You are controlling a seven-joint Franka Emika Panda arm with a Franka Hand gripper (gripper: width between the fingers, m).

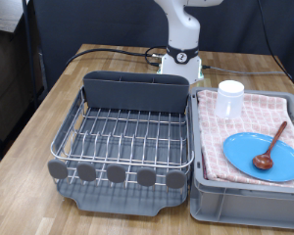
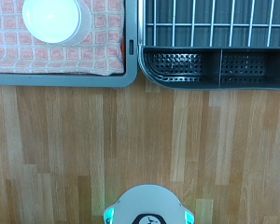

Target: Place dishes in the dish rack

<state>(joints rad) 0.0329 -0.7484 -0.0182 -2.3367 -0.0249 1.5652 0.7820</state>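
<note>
The bright-blue plate [image 1: 263, 155] lies flat on the pink checked cloth in the grey bin. The reddish-brown wooden spoon [image 1: 272, 145] rests across the plate. The white cup [image 1: 230, 98] stands upside down on the cloth at the bin's far end; it also shows in the wrist view [image 2: 54, 21]. The silver wire dish rack [image 1: 64, 132] stands on the exterior view's left with nothing in it. Its dark utensil box [image 1: 135, 93] is at the far edge and also shows in the wrist view [image 2: 215, 65]. Grey discs [image 1: 117, 174] line its near edge. The gripper's fingers show in neither view.
The grey plastic bin [image 1: 245, 201] with the pink cloth [image 2: 28, 56] sits right beside the rack on the wooden table [image 2: 140, 140]. The robot's white base [image 1: 181, 61] stands behind both and appears in the wrist view [image 2: 147, 207]. Black cables run at the back.
</note>
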